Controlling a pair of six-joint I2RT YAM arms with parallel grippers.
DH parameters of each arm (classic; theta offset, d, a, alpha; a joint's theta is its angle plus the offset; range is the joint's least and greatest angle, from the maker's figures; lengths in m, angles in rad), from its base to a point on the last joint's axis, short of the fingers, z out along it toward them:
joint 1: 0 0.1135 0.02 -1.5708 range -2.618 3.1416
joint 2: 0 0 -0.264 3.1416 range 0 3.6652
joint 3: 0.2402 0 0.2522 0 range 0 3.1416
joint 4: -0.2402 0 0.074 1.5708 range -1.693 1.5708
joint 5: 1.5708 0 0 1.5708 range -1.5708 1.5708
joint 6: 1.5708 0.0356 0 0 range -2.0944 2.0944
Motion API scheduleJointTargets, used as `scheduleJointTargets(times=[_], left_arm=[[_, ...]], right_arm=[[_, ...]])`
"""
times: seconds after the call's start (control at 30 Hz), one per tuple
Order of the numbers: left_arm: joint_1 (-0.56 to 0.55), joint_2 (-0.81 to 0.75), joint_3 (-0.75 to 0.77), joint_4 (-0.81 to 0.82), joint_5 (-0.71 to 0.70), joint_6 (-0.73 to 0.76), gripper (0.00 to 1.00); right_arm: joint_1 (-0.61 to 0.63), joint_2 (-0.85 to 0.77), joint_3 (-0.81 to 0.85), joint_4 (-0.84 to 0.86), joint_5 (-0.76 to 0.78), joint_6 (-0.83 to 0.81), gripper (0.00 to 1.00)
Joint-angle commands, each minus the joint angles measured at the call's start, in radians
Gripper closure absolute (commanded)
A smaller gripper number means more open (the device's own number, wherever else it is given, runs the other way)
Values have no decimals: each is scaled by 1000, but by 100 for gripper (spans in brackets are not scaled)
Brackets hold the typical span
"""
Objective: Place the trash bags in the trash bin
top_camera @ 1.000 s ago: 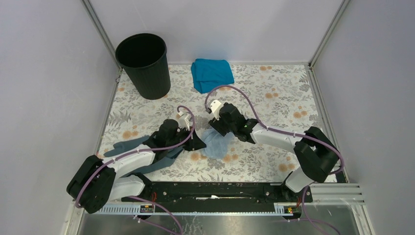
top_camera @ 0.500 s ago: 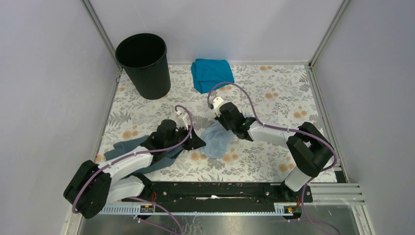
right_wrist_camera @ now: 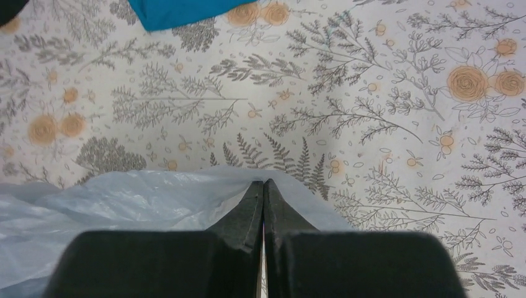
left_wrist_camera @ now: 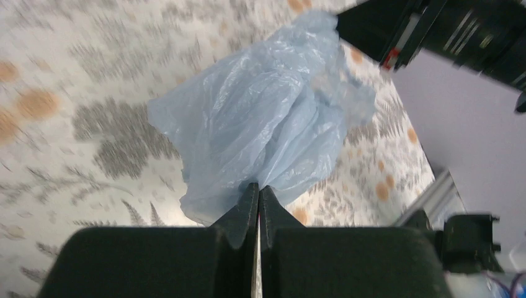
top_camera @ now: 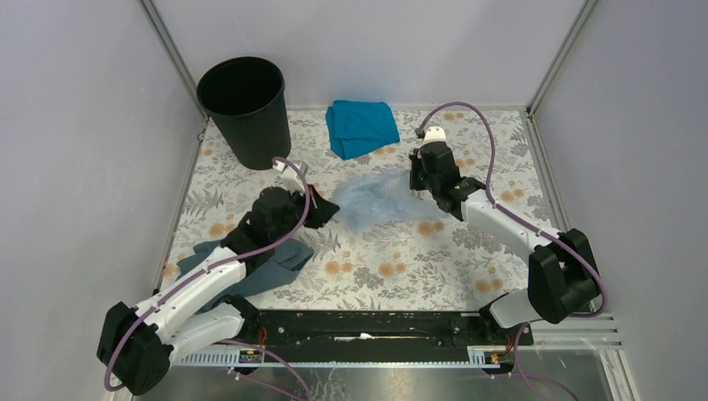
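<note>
Stretched over the table (top_camera: pixel 467 251), well apart from the bin (top_camera: pixel 246 109), with left gripper (left_wrist_camera: pixel 258 192) and right gripper (right_wrist_camera: pixel 263 186) each pinching a bag (top_camera: pixel 371 199) end between closed jaws: liable to tear or slip free under uneven pull, or drape outside the bin.

Nothing readable in any of the views, honestly. Closest thing is a tiny red-and-white patch (left_wrist_camera: pixel 391 54) on the black arm housing (left_wrist_camera: pixel 462 28), up and to the right of the left gripper (left_wrist_camera: pixel 257 191), but it's too blurry to make out any letters or numbers.
</note>
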State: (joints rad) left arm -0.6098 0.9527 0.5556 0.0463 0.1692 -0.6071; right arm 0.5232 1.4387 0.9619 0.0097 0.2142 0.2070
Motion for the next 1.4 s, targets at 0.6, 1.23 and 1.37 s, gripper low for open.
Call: scheduleJointTargets(times=[0.6, 1.23, 1.37], left_arm=[[-369, 265, 465, -234, -733, 358, 100], [-370, 240, 318, -87, -405, 307, 100], [-369, 268, 199, -8, -292, 273, 100]], right_arm=[[-80, -70, 80, -185, -141, 123, 16], [-88, -238, -90, -152, -406, 317, 7], [-87, -241, -162, -116, -420, 645, 7]])
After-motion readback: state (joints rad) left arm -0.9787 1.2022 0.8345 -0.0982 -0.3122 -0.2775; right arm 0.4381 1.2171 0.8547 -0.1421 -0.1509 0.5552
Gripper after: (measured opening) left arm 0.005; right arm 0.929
